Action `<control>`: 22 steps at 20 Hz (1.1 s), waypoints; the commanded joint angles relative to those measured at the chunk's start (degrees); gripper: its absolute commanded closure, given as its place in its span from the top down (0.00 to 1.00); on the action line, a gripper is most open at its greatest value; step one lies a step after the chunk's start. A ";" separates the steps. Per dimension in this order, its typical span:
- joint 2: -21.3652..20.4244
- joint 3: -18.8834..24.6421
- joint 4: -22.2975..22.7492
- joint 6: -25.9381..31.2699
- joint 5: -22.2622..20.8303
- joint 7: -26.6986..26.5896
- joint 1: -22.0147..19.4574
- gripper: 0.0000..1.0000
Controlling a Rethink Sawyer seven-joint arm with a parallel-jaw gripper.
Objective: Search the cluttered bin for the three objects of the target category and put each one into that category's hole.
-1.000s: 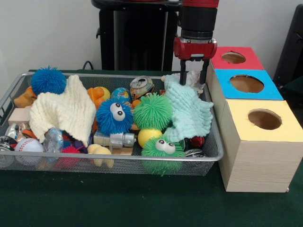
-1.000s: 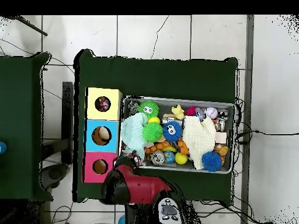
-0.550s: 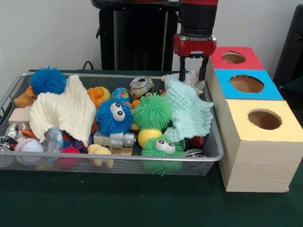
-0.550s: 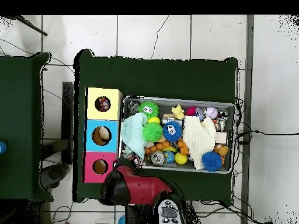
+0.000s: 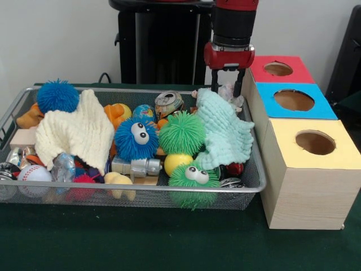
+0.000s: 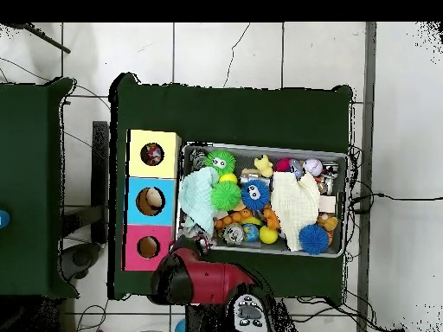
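Note:
My gripper (image 5: 228, 90) hangs open over the far right corner of the wire bin (image 5: 141, 189), fingers spread, nothing held. Just below and behind its fingertips lies a pale crumpled object (image 5: 230, 94), beside the mint cloth (image 5: 225, 132). Three boxes stand right of the bin, each with a round hole: red top (image 5: 279, 69), blue top (image 5: 293, 100), yellow top (image 5: 315, 143). In the overhead view the red arm (image 6: 201, 278) covers the gripper at the bin's lower left corner. The yellow box hole (image 6: 152, 155) and the blue box hole (image 6: 150, 201) each show something inside.
The bin is packed: a cream cloth (image 5: 73, 132), blue fuzzy balls (image 5: 57, 96) (image 5: 136, 138), green fuzzy balls (image 5: 181, 133) (image 5: 193, 176), a crushed can (image 5: 168, 103), a yellow ball (image 5: 176, 162), a baseball (image 5: 34, 173), a metal block (image 5: 138, 166).
The gripper has kept about the same height and shifted slightly left in the front view, staying open. The bin's contents have not moved.

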 commanded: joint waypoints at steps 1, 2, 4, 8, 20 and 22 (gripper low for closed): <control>7.03 0.57 -3.40 -1.96 1.29 11.71 -0.03 1.00; 7.59 0.65 -3.65 -2.28 1.24 11.71 -0.07 1.00; 8.12 0.74 -3.91 -2.37 1.13 11.59 -0.15 1.00; 8.77 0.86 -4.04 -3.01 0.92 11.47 -0.49 1.00; 6.14 2.07 -3.03 -0.14 2.33 11.45 -1.72 0.00; 3.45 2.05 -2.43 2.37 2.41 10.87 -1.47 0.00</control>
